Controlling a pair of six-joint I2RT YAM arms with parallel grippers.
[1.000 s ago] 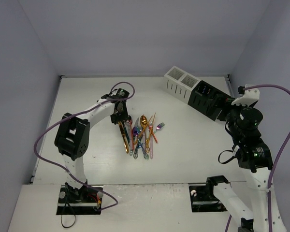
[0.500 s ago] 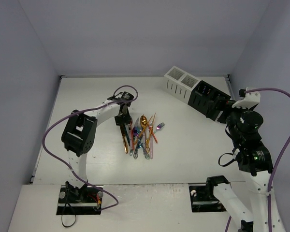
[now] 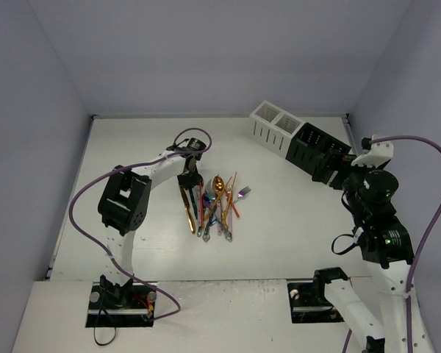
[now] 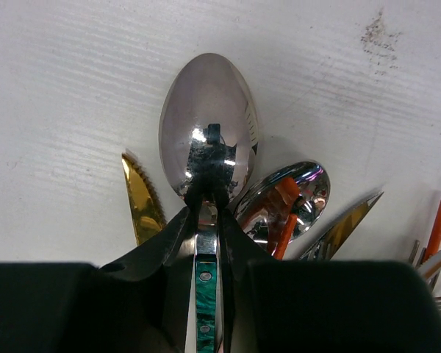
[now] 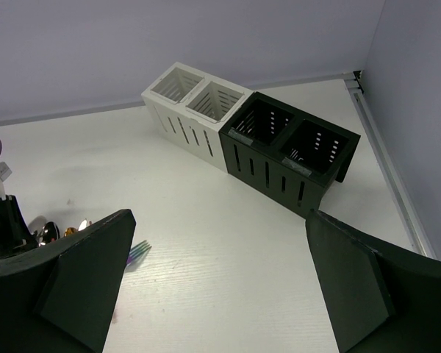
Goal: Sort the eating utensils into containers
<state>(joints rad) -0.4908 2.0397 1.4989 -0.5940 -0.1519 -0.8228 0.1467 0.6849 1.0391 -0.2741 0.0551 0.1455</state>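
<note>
Eating utensils (image 3: pixel 214 209) lie in one tangled pile on the table (image 3: pixel 294 220), left of centre and well apart from the containers.

Left gripper (image 4: pixel 208 213): I see it down at the far-left edge of the pile (image 3: pixel 189 180). Its jaws are clamped on the neck of a spoon (image 4: pixel 209 125) with a silver bowl and a green marbled handle. The handle runs back between the fingers (image 4: pixel 178 239). I cannot tell whether the bowl rests on the table or is just off it.

Just left of that bowl is a serrated gold knife tip (image 4: pixel 142 202). Just right of it is a second spoon bowl (image 4: pixel 294 193) with an orange streak on it; I cannot tell whether that is a handle or a reflection.

Right gripper (image 5: pixel 217 220): jaws spread wide with nothing between them, hanging near the containers at the right side.

White caddy (image 5: pixel 195 103) and black caddy (image 5: pixel 290 151) are joined end to end in a slanted row at the far right of the table, the white one on the left (image 3: pixel 273 126) and the black one on the right (image 3: pixel 316 151).
</note>
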